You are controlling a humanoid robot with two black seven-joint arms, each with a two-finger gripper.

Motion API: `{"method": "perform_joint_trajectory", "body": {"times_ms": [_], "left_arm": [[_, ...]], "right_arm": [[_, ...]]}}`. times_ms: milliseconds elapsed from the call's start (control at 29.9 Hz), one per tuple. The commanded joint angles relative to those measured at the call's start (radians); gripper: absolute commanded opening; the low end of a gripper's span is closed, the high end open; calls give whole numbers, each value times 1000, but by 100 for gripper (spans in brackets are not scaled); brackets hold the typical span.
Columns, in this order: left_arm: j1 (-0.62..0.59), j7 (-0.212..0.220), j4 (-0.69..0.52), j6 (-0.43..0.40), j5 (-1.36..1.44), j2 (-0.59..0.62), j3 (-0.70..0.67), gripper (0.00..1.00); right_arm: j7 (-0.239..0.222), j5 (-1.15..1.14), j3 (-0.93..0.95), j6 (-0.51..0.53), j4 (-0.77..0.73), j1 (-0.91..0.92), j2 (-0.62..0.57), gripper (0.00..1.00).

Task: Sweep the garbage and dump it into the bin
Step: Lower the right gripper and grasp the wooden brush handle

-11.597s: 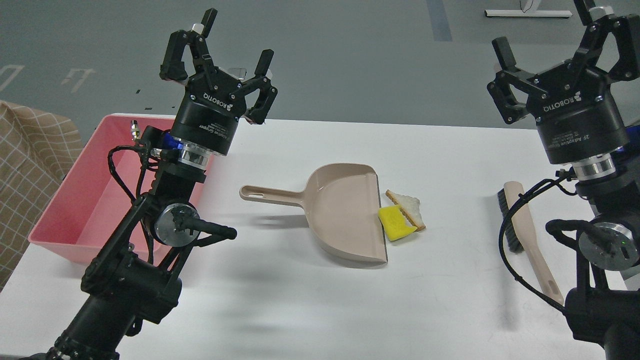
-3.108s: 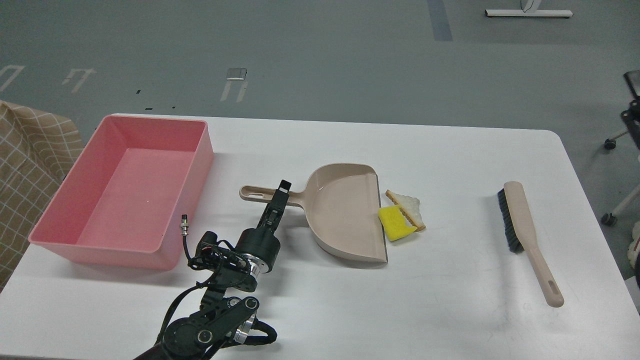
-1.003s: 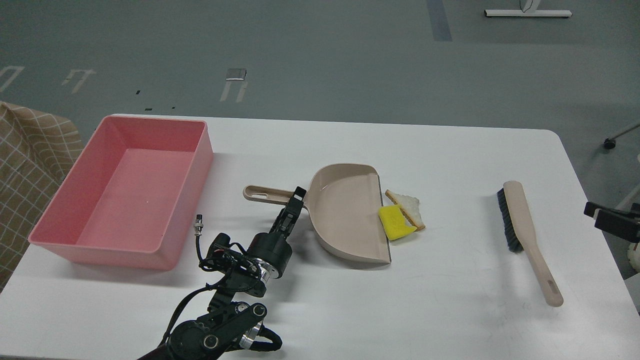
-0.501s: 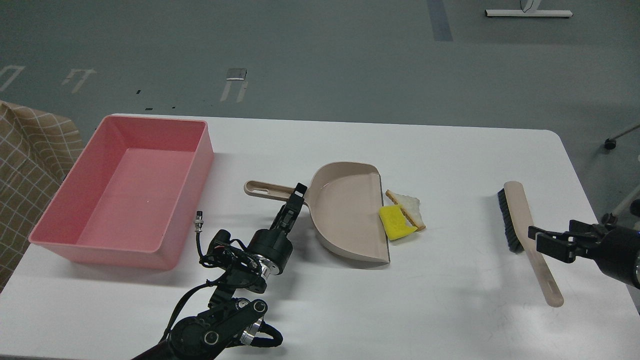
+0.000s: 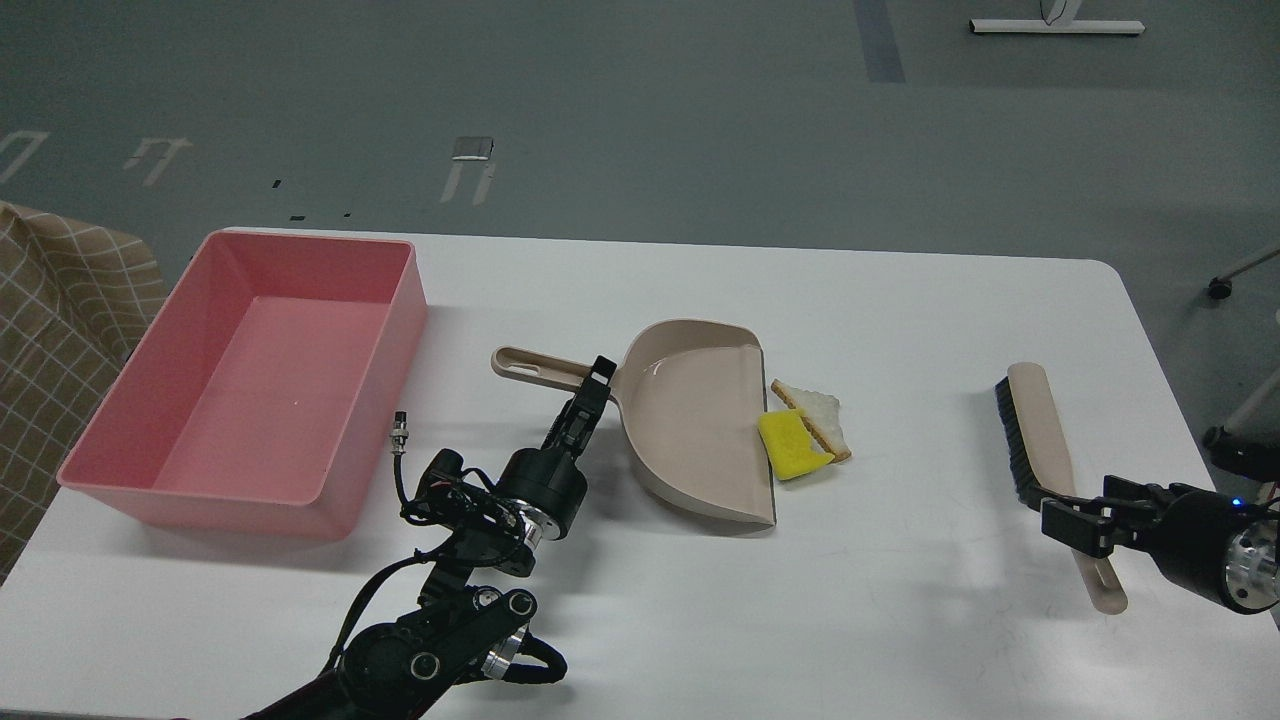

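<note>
The garbage lies together on the white table: a yellow sponge chunk [image 5: 790, 445] and a triangular bread slice [image 5: 822, 417], touching the open lip of the beige dustpan [image 5: 690, 420]. My left gripper [image 5: 597, 378] is shut on the dustpan handle near the pan, and the pan is tipped slightly. The pink bin [image 5: 200, 500] stands empty at the left. My right gripper [image 5: 1075, 520] is low over the handle of the beige brush [image 5: 1035, 420], its fingers apart on either side of the handle.
The table's [image 5: 900, 300] right edge runs close beside the brush. A checked brown cloth [image 5: 50, 350] is off the table's left edge, beside the bin. Grey floor lies beyond the far edge.
</note>
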Motion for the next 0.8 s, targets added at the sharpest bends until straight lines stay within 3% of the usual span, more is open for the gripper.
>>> {"method": "perform_joint_trajectory", "body": {"times_ms": [0, 769], "left_arm": [[3, 0, 5, 0, 0, 0, 1, 28], [3, 2, 9, 0, 2, 0, 3, 28]], "right_arm": [[0, 0, 8, 0, -2, 0, -3, 86], [-26, 0, 12, 0, -33, -8, 11, 85]]}}
